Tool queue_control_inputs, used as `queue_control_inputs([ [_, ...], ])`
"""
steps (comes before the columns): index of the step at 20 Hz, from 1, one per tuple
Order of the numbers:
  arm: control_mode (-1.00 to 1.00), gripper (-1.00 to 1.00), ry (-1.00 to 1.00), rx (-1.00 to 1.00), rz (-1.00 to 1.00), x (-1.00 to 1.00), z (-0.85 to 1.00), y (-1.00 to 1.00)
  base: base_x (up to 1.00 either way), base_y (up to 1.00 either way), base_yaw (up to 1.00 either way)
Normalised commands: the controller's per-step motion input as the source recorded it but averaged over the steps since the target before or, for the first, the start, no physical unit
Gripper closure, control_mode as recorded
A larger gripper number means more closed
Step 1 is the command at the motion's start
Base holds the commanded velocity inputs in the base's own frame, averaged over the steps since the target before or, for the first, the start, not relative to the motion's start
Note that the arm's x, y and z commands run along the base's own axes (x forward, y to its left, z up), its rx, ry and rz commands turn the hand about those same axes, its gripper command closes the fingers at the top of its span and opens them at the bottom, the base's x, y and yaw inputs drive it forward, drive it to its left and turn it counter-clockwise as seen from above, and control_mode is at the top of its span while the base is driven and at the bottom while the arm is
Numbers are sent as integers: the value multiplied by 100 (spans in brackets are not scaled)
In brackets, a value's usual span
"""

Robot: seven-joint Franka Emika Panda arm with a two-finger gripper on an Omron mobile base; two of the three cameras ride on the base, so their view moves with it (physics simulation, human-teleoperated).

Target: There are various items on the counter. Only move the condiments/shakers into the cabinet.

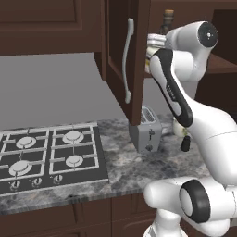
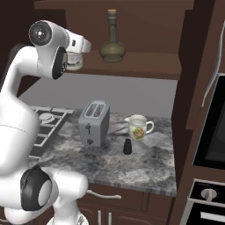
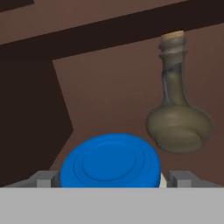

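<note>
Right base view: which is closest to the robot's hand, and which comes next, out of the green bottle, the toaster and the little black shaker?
From the gripper, up at the cabinet shelf:
1. Bottle, nearest, on the same shelf, just right of the hand.
2. Toaster, down on the counter, below the hand.
3. Black shaker, farthest, on the counter in front of the mug.

the left base view looks forward and down from behind the white arm, over the black gas hob (image 1: pixel 48 155) and grey speckled stone counter (image 1: pixel 139 169). the right base view faces the same counter from the other side; both share the boxy silver toaster (image 1: pixel 147 129) (image 2: pixel 93 122). the hand view sits close inside the dark brown cabinet, near the bulbous olive-brown corked bottle (image 3: pixel 177 109).
</note>
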Motion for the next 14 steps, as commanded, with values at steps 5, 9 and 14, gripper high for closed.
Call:
queue_control_inputs([
  [5, -100, 100, 0, 0, 0, 30, -14, 0, 0, 0, 0],
  [9, -100, 100, 0, 0, 0, 33, -14, 0, 0, 0, 0],
  [14, -100, 100, -1, 0, 0, 39, -4, 1, 0, 0, 0],
])
